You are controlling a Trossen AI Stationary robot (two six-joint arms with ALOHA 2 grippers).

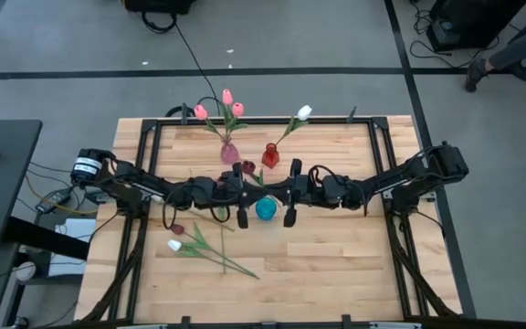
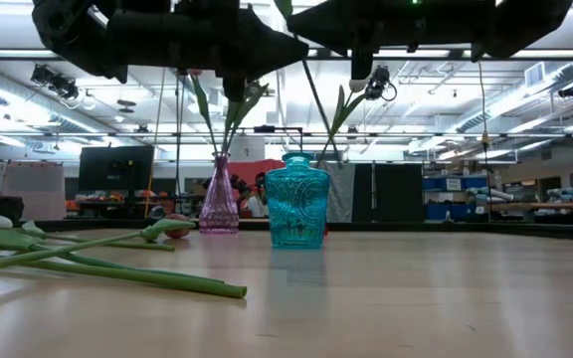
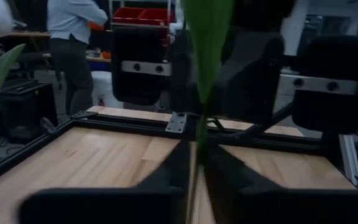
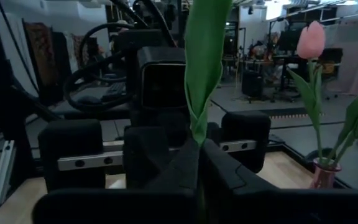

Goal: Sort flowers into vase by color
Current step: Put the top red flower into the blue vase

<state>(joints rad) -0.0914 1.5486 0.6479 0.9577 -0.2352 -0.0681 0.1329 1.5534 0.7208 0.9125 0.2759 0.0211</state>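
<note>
Both arms meet over the table's middle, just behind the blue vase (image 1: 266, 209). They share one flower (image 1: 254, 175) with a dark maroon head (image 1: 247, 167) and a broad green leaf (image 3: 207, 50). My left gripper (image 1: 258, 186) and my right gripper (image 1: 269, 187) are both shut on its stem. A pink vase (image 1: 229, 153) holds pink tulips. A red vase (image 1: 270, 155) holds a white tulip. Loose flowers (image 1: 204, 247) lie flat on the table at the near left. My left gripper pinches the flower's thin green stem (image 3: 199, 134) between its two fingers, just below the leaf. The fingers come level from the table's left and lie across the stem. The flower stands roughly upright, lifted clear of the table. My right gripper pinches the same stem (image 4: 197, 135) between its two fingers, right under the leaf's base. The fingers come level from the table's right, across the stem, facing my left gripper. The leaf rises above the fingers, and the flower is clear of the table.
The table's black frame (image 1: 153, 137) runs along its edges. The three vases stand close together around the table's middle and far side. Bare wood lies to the near right (image 1: 336, 265). A person (image 3: 73, 37) stands in the room beyond the table.
</note>
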